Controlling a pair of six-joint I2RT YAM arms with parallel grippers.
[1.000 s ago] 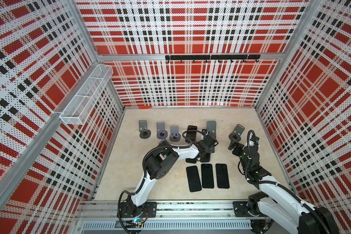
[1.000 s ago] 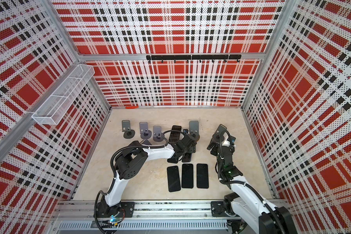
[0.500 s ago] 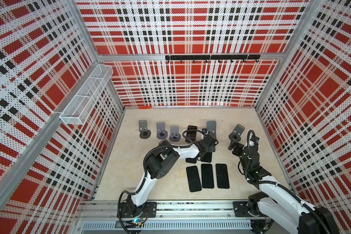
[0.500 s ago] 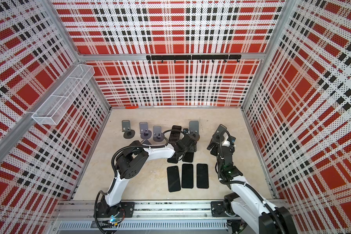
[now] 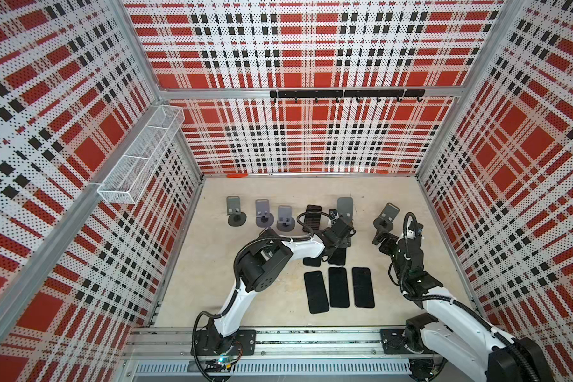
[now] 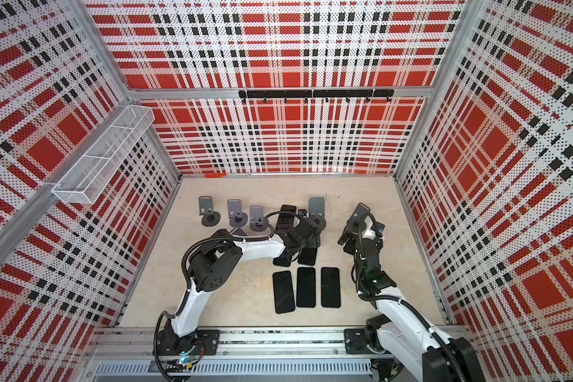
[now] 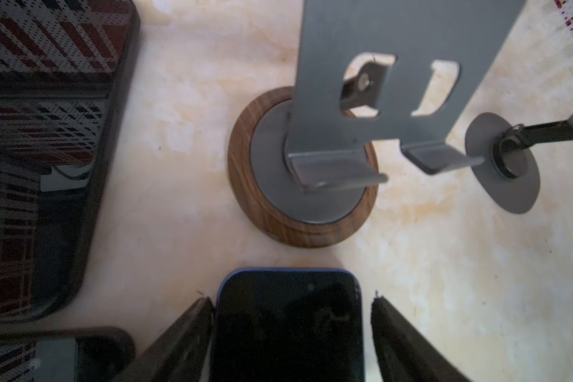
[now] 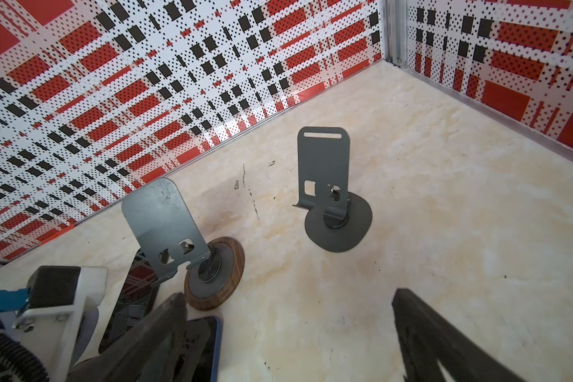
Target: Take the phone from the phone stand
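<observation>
A black phone with a blue rim (image 7: 288, 330) lies flat on the table in front of an empty grey phone stand on a round wooden base (image 7: 303, 185). My left gripper (image 7: 291, 297) straddles its end, open, with a clear gap at one finger. In both top views the left gripper (image 5: 342, 242) (image 6: 308, 243) hovers low over this phone (image 5: 337, 257), just short of the stand (image 5: 344, 208). My right gripper (image 8: 288, 294) (image 5: 382, 236) stands open and empty to the right. Another dark phone (image 5: 312, 215) (image 7: 47, 132) leans on a stand next to the wooden-based one.
Three phones (image 5: 339, 287) lie side by side near the front, and one more (image 5: 312, 261) beside the left wrist. Three empty stands (image 5: 264, 216) line the back left. A dark stand with a flat base (image 8: 331, 198) is at the back right. Plaid walls enclose the table.
My left gripper's jaws have parted off the blue-rimmed phone, which stays on the table. Neither arm has otherwise moved noticeably.
</observation>
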